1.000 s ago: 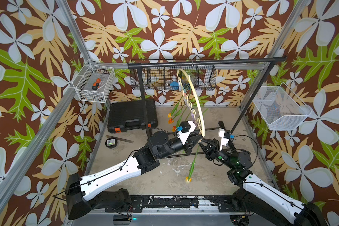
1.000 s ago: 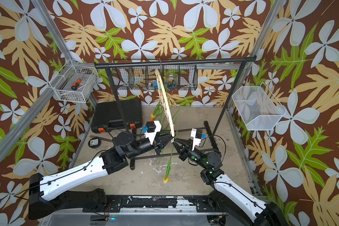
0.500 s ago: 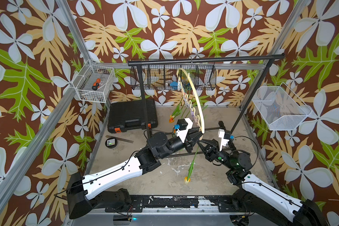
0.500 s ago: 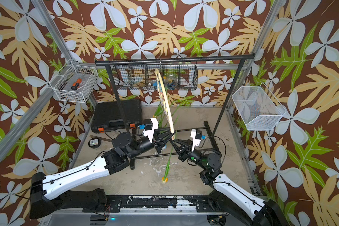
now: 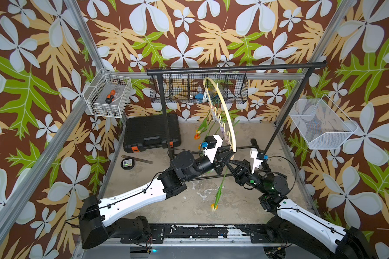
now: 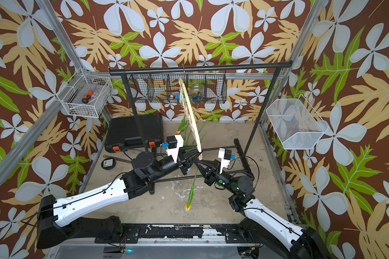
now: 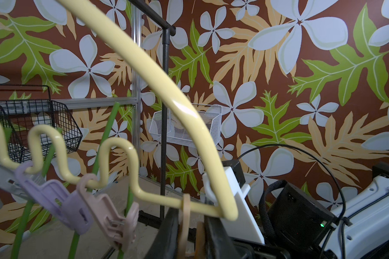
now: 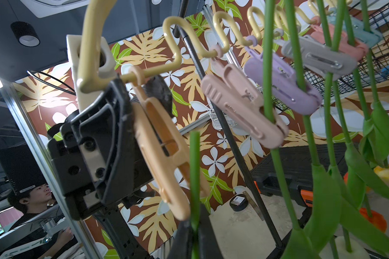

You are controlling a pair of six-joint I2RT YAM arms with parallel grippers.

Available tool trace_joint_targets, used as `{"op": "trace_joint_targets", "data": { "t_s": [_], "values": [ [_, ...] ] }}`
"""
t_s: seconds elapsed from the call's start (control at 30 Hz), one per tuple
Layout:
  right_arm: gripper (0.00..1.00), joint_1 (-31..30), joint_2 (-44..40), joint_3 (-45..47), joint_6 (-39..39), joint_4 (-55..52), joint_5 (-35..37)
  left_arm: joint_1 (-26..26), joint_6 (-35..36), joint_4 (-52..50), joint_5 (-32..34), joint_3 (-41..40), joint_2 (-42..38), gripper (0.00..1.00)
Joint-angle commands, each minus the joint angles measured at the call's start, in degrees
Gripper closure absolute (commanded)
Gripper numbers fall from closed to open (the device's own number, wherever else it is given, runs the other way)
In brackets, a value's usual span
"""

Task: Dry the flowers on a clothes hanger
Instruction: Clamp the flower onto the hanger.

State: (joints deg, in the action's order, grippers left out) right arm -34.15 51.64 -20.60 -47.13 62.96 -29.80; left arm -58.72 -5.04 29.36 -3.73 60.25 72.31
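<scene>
The cream clothes hanger (image 5: 225, 112) (image 6: 191, 113) hangs tilted from the black rack, with pastel clothespins on its wavy bar (image 7: 121, 143). At the hanger's low end, my left gripper (image 5: 230, 157) (image 7: 190, 216) is shut on a tan clothespin (image 8: 162, 152) (image 7: 185, 213). Just below, my right gripper (image 5: 228, 164) (image 8: 194, 224) is shut on a tulip's green stem (image 8: 194, 168). Its orange-yellow head (image 5: 213, 206) (image 6: 187, 207) hangs down, and the cut end sits beside the tan clothespin's lower end. Other flowers (image 5: 202, 127) (image 8: 296, 67) hang head down from clothespins further up.
The black garment rack (image 5: 234, 66) stands in front of a black wire basket (image 5: 166, 89). A white basket with a screwdriver (image 5: 108, 96) is at the left and a white mesh basket (image 5: 319, 125) at the right. A black tool case (image 5: 151, 132), round tape measure (image 5: 128, 163) and ruler (image 5: 136, 158) lie on the floor.
Both grippers have shifted slightly at the hanger's low end, and the held tulip has swung a little. Neither grip has changed.
</scene>
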Motion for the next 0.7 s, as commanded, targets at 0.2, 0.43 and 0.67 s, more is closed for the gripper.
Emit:
{"op": "trace_joint_targets", "data": {
  "t_s": [0.2, 0.43, 0.67],
  "values": [
    [1.00, -0.19, -0.40, 0.22, 0.11, 3.66, -0.34, 0.03, -0.80, 3.07, 1.47, 0.01, 0.06, 0.79],
    [1.00, -0.15, -0.58, -1.08, 0.59, 2.35, 0.22, 0.09, -2.23, 3.72, -0.44, -0.48, 1.07, 0.81],
    [1.00, -0.14, -0.44, -1.11, -0.26, 2.63, 1.13, 0.01, -3.46, 4.97, -0.84, -1.13, 1.20, 0.81]
  ]
}}
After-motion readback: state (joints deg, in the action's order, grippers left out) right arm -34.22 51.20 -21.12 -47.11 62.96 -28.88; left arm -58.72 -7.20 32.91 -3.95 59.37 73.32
